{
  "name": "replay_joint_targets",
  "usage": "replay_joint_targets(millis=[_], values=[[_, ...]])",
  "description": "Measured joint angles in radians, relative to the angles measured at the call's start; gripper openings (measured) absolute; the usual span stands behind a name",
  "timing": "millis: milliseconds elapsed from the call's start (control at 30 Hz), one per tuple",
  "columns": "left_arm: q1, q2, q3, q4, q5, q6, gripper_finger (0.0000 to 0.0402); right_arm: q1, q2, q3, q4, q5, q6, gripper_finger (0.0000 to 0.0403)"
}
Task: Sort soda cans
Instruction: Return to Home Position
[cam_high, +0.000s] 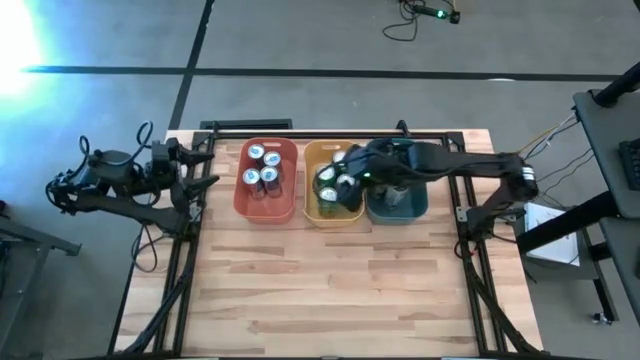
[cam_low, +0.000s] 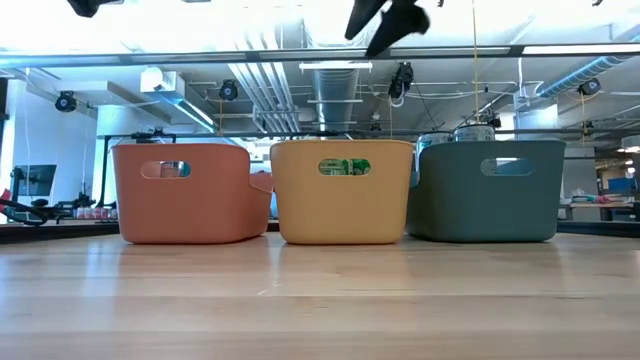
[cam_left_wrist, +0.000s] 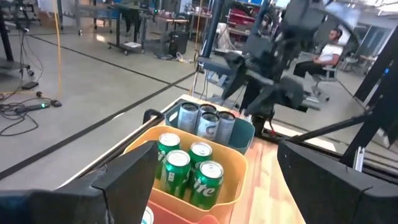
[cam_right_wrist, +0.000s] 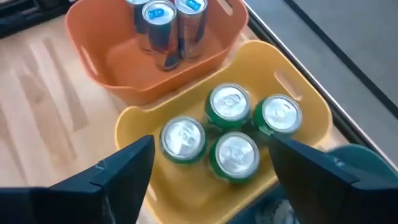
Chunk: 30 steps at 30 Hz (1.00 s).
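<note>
The 4 green aluminium soda cans with silver tops (cam_right_wrist: 235, 151) stand upright and touching one another in a cluster inside the yellow plastic bin (cam_right_wrist: 264, 65). Beside it, the blue-and-silver soda cans (cam_right_wrist: 163, 25) stand bunched in the orange plastic bin (cam_right_wrist: 106, 56). On the other side, at least 3 dark grey soda cans (cam_left_wrist: 207, 121) stand in the teal plastic bin (cam_left_wrist: 245, 134). No can is left out on the wooden slatted table (cam_high: 330, 290), so the sorting looks finished.

Such cans are likely to be thin-walled and rigid only until squeezed hard. A firm pinch would dent them, and the smooth painted sides are probably slippery. Whether they are full or empty cannot be told, so their weight is uncertain.

The safest hold would be across the round body, just under the top rim, coming from above. Since the cans press together, an outer one would give the fingers more room.

The right gripper (cam_right_wrist: 211, 143) hangs above the yellow bin with its 2 dark fingers spread wide and nothing between them. The left gripper (cam_high: 203, 170) waits at the table's left edge beside the orange bin, its fingers also apart and empty.
</note>
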Motion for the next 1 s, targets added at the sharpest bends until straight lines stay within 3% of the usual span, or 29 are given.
replay_joint_targets(millis=[167, 333, 567, 833, 933, 1000], values=[[0.0, 0.011, 0.0, -0.002, -0.001, 0.012, 0.0316, 0.0, -0.081, -0.001, -0.029, -0.04, -0.069, 0.0267], [0.0, 0.016, 0.0, -0.016, -0.006, 0.122, 0.0316, 0.007, -0.14, -0.043, -0.01, -0.064, -0.22, 0.0174], [0.0, 0.025, -0.096, 0.125, 0.006, 0.131, 0.0316, 0.007, -0.333, -0.369, 0.224, -0.239, -0.32, 0.0022], [0.001, 0.019, -0.345, 0.37, -0.018, 0.148, 0.0316, 0.007, -0.713, -0.81, 0.612, -0.282, -0.248, 0.0009], [0.002, 0.017, -0.443, 0.484, -0.028, 0.146, 0.0316, 0.004, -0.864, -0.912, 0.618, -0.28, -0.271, 0.0009], [0.004, 0.016, -0.503, 0.593, -0.028, 0.129, 0.0316, 0.005, -0.95, -0.955, 0.532, -0.282, -0.289, 0.0009]])
